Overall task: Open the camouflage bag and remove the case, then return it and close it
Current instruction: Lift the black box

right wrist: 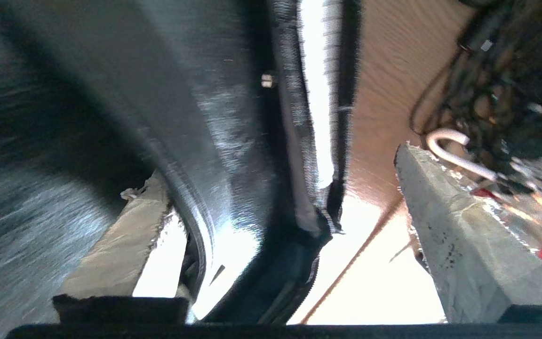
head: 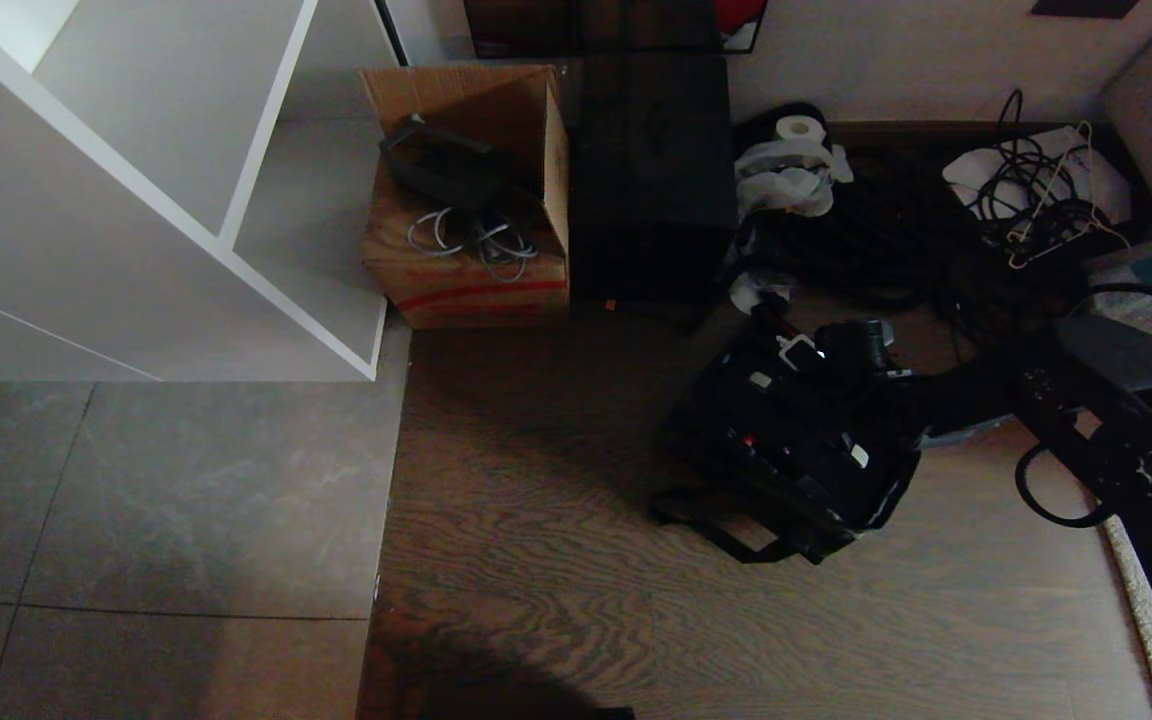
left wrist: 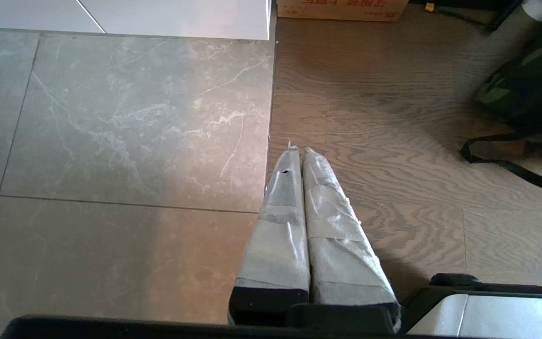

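Bag work looks unfinished: the camouflage bag [head: 796, 450] sits on the wood floor by the cable clutter, the right gripper [right wrist: 280, 221] spread wide astride its black edge, grasping nothing. No case shows. The left gripper [left wrist: 301, 155] hangs clenched, idle.

camouflage bag [left wrist: 525, 94] cut off at frame edge; interior blurred.

Grey floor tiles [head: 136, 500] meet wood flooring [head: 536, 500]; white shelving [head: 166, 180], apparently.
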Available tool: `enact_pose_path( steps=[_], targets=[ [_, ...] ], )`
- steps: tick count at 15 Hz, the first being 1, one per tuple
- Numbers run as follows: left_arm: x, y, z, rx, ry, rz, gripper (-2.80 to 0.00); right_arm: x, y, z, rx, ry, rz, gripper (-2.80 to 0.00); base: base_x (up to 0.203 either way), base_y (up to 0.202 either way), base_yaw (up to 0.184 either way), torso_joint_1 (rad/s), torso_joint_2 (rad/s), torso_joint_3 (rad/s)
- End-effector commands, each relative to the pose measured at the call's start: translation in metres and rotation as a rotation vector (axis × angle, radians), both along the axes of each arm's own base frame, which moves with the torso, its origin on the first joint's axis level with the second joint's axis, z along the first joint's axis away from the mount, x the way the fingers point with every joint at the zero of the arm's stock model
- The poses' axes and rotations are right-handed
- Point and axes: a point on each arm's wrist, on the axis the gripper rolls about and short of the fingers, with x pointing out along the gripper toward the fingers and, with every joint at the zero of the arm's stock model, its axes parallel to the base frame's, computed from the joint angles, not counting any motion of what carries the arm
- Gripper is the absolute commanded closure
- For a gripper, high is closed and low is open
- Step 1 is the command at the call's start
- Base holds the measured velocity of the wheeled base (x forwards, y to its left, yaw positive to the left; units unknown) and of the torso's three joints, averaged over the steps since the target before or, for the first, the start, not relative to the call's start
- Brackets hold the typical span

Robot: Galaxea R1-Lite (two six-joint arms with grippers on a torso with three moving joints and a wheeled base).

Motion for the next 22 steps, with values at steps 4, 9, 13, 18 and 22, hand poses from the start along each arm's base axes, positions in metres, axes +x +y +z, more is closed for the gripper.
enact_pose_path(
  steps=[4, 9, 13, 18, 22],
  targets=[
    [0.000, 0.000, 0.000, 0.000, 0.000, 0.000, 0.00, 0.018, -0.003, -0.014, -0.002, -0.062, -0.001, -2.80, 0.000, 0.000, 0.000, 0.000, 0.00, 0.000],
    [0.000, 0.000, 0.000, 0.000, 0.000, 0.000, 0.00, 0.014, 0.001, -0.015, -0.010, -0.068, 0.045, 0.00, 0.000, 0.000, 0.000, 0.000, 0.00, 0.000],
    [0.000, 0.000, 0.000, 0.000, 0.000, 0.000, 0.00, 0.002, 0.010, -0.016, -0.008, -0.065, 0.067, 0.00, 0.000, 0.000, 0.000, 0.000, 0.00, 0.000],
    [0.000, 0.000, 0.000, 0.000, 0.000, 0.000, 0.00, -0.018, 0.023, -0.010, 0.006, -0.034, 0.090, 0.00, 0.000, 0.000, 0.000, 0.000, 0.00, 0.000],
    [0.000, 0.000, 0.000, 0.000, 0.000, 0.000, 0.00, -0.033, 0.036, 0.014, 0.026, -0.077, 0.112, 0.00, 0.000, 0.000, 0.000, 0.000, 0.00, 0.000]
  ],
)
